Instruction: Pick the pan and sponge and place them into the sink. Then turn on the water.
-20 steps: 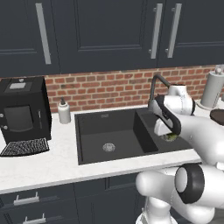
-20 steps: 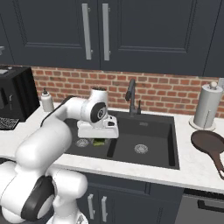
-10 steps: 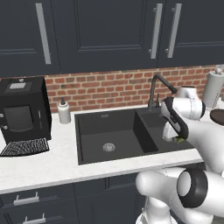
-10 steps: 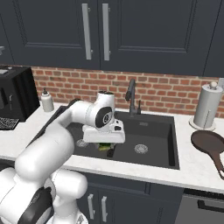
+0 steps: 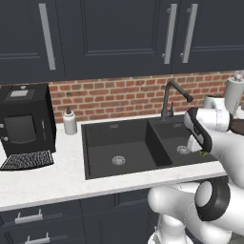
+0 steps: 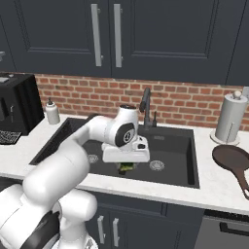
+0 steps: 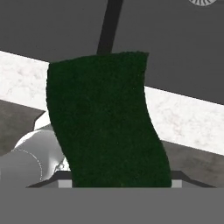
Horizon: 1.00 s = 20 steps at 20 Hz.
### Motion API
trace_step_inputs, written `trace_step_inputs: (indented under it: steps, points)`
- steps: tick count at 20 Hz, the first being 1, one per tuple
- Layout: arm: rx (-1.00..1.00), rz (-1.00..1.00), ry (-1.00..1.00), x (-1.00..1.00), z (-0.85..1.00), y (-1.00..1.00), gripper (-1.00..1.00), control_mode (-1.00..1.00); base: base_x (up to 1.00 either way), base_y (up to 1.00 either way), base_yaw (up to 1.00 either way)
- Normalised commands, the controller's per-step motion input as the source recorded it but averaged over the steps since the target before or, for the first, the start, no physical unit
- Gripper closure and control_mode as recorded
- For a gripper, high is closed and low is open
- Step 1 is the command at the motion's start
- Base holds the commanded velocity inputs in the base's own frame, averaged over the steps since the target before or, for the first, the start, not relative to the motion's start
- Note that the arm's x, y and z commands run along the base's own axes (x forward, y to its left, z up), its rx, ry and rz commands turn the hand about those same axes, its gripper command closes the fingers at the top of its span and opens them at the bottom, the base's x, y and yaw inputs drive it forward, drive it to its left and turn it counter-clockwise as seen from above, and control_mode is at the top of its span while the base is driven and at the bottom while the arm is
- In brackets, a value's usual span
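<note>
The arm (image 6: 73,160) is glossy white, built of rounded, bulbous links. Dark grey rings mark its joints, one circling a round cap near the wrist. The hand (image 6: 125,153) is a flat white block; a black band apparently runs along the forearm (image 5: 198,129).

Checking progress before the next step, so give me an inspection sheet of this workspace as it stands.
Surface: white counter.
Job's things: sponge held over the sink, green scrub face toward the hand camera; pan on the counter right of the sink; no water runs from the faucet.
Clutter: soap bottle, coffee machine, paper towel roll.
Grippers: gripper shut on the sponge.
Cables: nothing seen.
Surroundings: brick backsplash, dark cabinets.
</note>
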Motion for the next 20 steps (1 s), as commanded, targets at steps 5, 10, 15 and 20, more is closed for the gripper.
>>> trace_step_inputs:
  steps: [5,10,15,20]
  points:
    - [0.00,0.00,0.00,0.09,-0.07,-0.57,1.00,-1.00,0.00,0.00,0.00]
    - [0.00,0.00,0.00,0.06,-0.09,-0.56,1.00,-1.00,0.00,0.00,0.00]
    - [0.00,0.00,0.00,0.07,-0.13,-0.38,1.00,-1.00,0.00,0.00,0.00]
    - [0.00,0.00,-0.01,0.16,-0.37,0.00,1.00,-1.00,0.00,0.00,0.00]
